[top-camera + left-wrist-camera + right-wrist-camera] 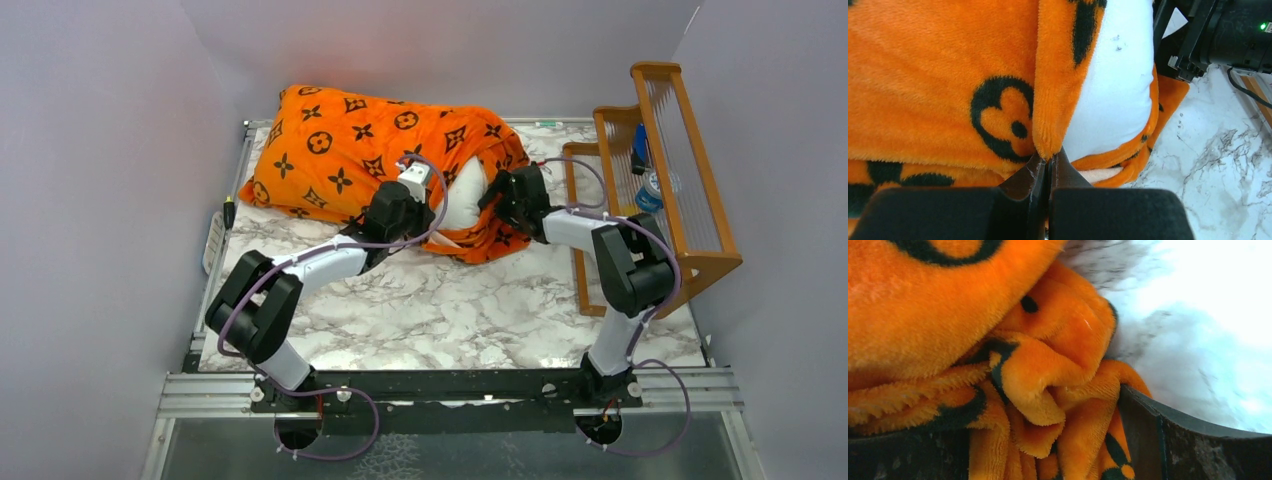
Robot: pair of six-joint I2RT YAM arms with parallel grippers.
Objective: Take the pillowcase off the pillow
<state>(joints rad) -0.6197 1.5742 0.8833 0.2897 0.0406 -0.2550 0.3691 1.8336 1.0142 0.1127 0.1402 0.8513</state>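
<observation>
Left gripper (1050,162): jaws pressed together, nipping the lower end of a hem fold of the bright orange plush pillowcase (923,75) with black motifs.

Right gripper (1048,435): fingers (1188,440) spread wide. Bunched orange cloth lies loose between them, not clamped.

Plump white stuffed pillow (466,195) bulges from the case's open end between both grippers and is otherwise covered.

The bundle lies at the far side of the white marble-patterned table (430,300).

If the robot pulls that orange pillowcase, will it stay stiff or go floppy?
Probably floppy: the pillowcase bunches into folds at its open end. Its fuzzy pile likely grips rather than slips. The pillow inside looks squashy, so it may drag along.
</observation>
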